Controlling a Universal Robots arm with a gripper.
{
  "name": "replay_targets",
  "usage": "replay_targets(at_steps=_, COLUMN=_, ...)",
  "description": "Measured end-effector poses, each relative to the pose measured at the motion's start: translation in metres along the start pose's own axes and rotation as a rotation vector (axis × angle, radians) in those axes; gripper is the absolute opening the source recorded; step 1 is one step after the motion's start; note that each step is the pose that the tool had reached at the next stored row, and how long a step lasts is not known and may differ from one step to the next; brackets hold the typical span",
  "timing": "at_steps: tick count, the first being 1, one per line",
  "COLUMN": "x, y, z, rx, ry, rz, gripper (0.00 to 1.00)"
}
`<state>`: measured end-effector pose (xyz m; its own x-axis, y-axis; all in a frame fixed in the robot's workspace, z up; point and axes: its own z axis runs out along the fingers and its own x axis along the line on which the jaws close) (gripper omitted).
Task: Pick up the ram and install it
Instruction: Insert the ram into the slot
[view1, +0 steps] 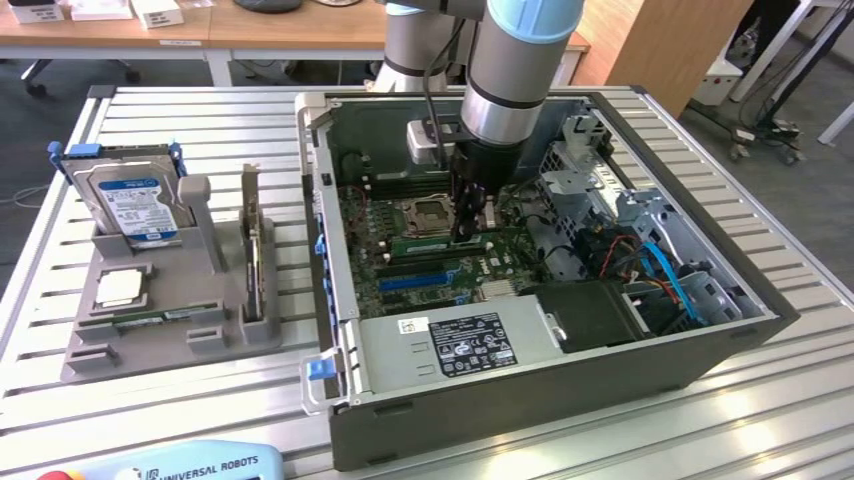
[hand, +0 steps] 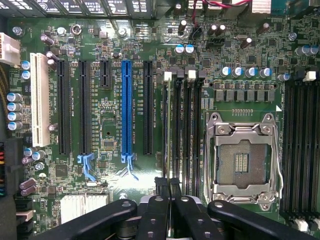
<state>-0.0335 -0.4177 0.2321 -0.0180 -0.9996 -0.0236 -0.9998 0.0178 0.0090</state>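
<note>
On the slatted counter (view1: 747, 420), the open computer case (view1: 534, 390) fills the frame's centre. Low over its motherboard (hand: 110, 135) stands the gripper (hand: 169, 185), jaws drawn together on what looks like the ram (view1: 422, 241), at the memory slots just beside the CPU socket (view1: 430, 212). Pickup looks done; full seating cannot be judged.
</note>
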Motion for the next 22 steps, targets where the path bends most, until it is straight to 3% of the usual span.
replay_targets(at_steps=22, x=-0.0001, y=0.0002, z=0.0013, rx=-0.0003, ry=0.0003, rz=-0.009, gripper=0.11)
